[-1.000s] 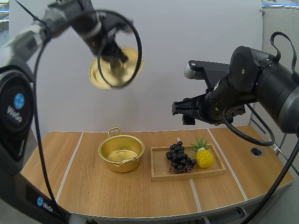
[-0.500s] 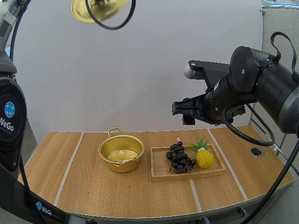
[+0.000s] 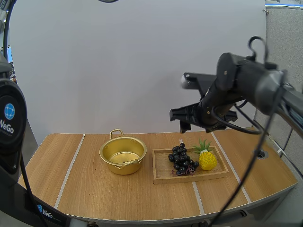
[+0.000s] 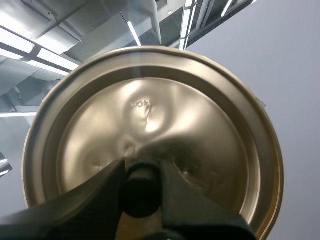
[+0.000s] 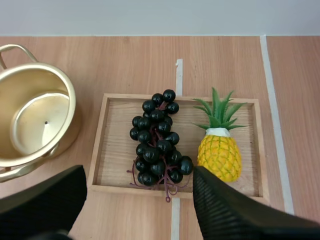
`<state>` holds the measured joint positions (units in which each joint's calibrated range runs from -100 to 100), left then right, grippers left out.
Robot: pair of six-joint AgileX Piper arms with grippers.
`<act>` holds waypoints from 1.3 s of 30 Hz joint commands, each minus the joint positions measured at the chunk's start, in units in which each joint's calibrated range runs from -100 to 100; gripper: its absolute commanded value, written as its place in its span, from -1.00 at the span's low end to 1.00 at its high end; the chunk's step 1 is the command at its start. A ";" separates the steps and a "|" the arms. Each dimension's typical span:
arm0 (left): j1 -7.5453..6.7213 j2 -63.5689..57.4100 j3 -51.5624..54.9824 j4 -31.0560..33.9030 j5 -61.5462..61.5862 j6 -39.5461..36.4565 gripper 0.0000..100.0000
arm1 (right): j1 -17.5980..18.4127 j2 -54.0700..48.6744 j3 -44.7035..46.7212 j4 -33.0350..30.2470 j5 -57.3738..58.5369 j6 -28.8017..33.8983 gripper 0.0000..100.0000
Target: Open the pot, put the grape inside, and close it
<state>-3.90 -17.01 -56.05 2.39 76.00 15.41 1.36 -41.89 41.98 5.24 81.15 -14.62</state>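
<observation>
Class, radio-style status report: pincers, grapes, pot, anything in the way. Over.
Left pincer shut on lid by its knob. Right pincer open, above grapes on tray. Pot open, empty. Pineapple beside grapes, away from pot.

We seem to be in a lab: a tape-marked light-wood table [image 3: 94,189], a plain white screen [image 3: 118,71] behind it, a grey office partition [image 3: 284,42] alongside.

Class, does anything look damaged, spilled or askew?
Only the round golden metal lid in the left tool looks dented and rippled near its knob. The golden metal pot stands upright; the dark grape bunch and yellow toy pineapple lie tidily in the wooden tray.
</observation>
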 commanded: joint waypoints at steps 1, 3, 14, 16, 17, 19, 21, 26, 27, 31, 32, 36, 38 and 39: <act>-0.16 -0.29 -0.94 0.65 -4.67 -0.42 -1.00 | -0.21 3.90 -0.32 0.56 -4.66 -1.43 1.00; -0.16 -0.29 -0.94 0.65 -5.08 -0.42 -1.00 | -0.21 6.70 -0.32 0.56 -7.01 -2.91 1.00; -0.16 -0.29 -0.94 0.65 -5.08 -0.42 -1.00 | -0.21 18.79 -0.32 4.33 -13.32 -8.31 1.00; -0.16 -0.29 -0.94 0.65 -5.08 -0.42 -1.00 | -0.21 20.71 -0.32 4.47 -14.51 -9.35 1.00; -0.16 -0.29 -0.94 0.65 -5.08 -0.42 -1.00 | -0.21 21.76 -0.32 4.47 -15.24 -9.45 1.00; -0.16 -0.29 -0.94 0.65 -5.08 -0.42 -1.00 | -0.21 23.54 -0.32 4.36 -16.31 -10.15 1.00; -0.16 -0.29 -0.94 0.65 -5.08 -0.42 -1.00 | -0.21 25.30 -0.32 4.36 -17.28 -10.36 1.00; -0.16 -0.29 -0.94 0.65 -5.08 -0.42 -1.00 | -0.21 28.75 -2.19 4.36 -18.53 -10.44 1.00; -0.16 -0.29 -0.94 0.65 -5.08 -0.42 -1.00 | -0.21 29.43 -2.84 4.36 -18.53 -10.44 1.00; -0.16 -0.29 -0.94 0.65 -5.08 -0.42 -1.00 | -0.21 31.50 -4.81 4.36 -18.33 -10.44 1.00; -0.16 -0.29 -0.94 0.65 -5.08 -0.42 -1.00 | -0.21 32.06 -4.96 4.36 -18.33 -10.44 1.00; -0.16 -0.29 -0.94 0.65 -5.08 -0.42 -1.00 | -0.21 34.75 -5.07 4.36 -18.65 -10.76 1.00; -0.16 -0.29 -0.94 0.65 -5.08 -0.42 -1.00 | -0.21 36.30 -5.07 4.36 -18.65 -10.76 1.00; -0.16 -0.29 -0.94 0.65 -5.08 -0.42 -1.00 | -0.21 37.37 -5.07 4.36 -18.65 -10.76 1.00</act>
<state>-3.90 -17.16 -56.56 2.39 73.32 15.23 1.36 -8.84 37.45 9.47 62.71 -24.54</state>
